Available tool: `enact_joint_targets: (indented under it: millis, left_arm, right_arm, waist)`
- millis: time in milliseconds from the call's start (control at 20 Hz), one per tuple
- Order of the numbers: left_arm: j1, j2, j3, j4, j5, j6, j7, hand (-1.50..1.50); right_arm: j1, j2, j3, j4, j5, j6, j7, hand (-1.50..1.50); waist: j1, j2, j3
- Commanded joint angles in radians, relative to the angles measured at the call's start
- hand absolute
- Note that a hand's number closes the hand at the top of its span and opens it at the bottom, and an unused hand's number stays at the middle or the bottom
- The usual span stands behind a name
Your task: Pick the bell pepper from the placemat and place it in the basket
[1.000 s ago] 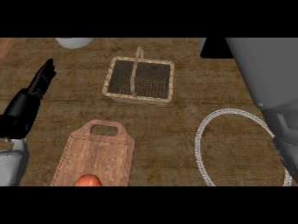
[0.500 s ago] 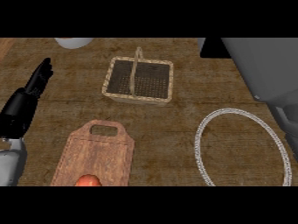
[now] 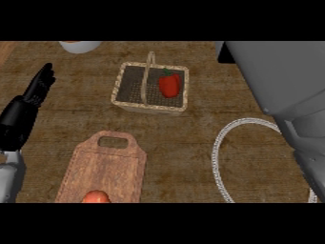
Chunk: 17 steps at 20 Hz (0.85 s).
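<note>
The red bell pepper (image 3: 169, 85) with a green stem lies inside the woven basket (image 3: 125, 101), in its right half beside the upright handle. The round placemat (image 3: 219, 153) with a pale rope edge lies at the right front, nothing showing on its visible part. My left hand (image 3: 23, 110) rests open at the left edge, fingers straight and pointing away. My right forearm (image 3: 291, 90) fills the right side, raised close to the view and hiding part of the placemat. My right hand (image 3: 224, 53) is out of view; the dark sliver at the arm's top left is a still object on the table.
A wooden cutting board (image 3: 107, 164) with a handle hole lies in front of the basket. An orange-red item (image 3: 96, 196) sits at its near end, cut off by the view. A white bowl (image 3: 79, 45) stands at the back left.
The bell pepper now shows inside the basket, which looked empty before. The right forearm has swung higher and nearer the view. The left hand has drifted slightly to the left.
</note>
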Motion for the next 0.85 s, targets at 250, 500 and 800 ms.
enact_joint_targets:
  millis: [250,500,800]
  left_arm:
    - [0.021,0.004,0.004,0.0,-0.02,0.011,-0.04,0.0]
    - [0.013,-0.019,-0.024,-0.031,-0.038,0.026,0.02,0.0]
    - [0.014,-0.013,-0.013,-0.049,-0.029,0.018,0.017,0.0]
  right_arm:
    - [0.023,-0.025,-0.201,-0.025,-0.026,-0.411,0.001,-1.5]
    - [0.073,-0.087,-0.258,-0.024,-0.008,-0.546,-0.006,-1.5]
    - [0.159,-0.246,-0.349,-0.042,-0.048,-0.545,-0.06,-1.5]
  waist:
    - [0.007,0.007,-0.001]
    - [0.002,0.003,0.0]
    - [-0.003,0.001,0.001]
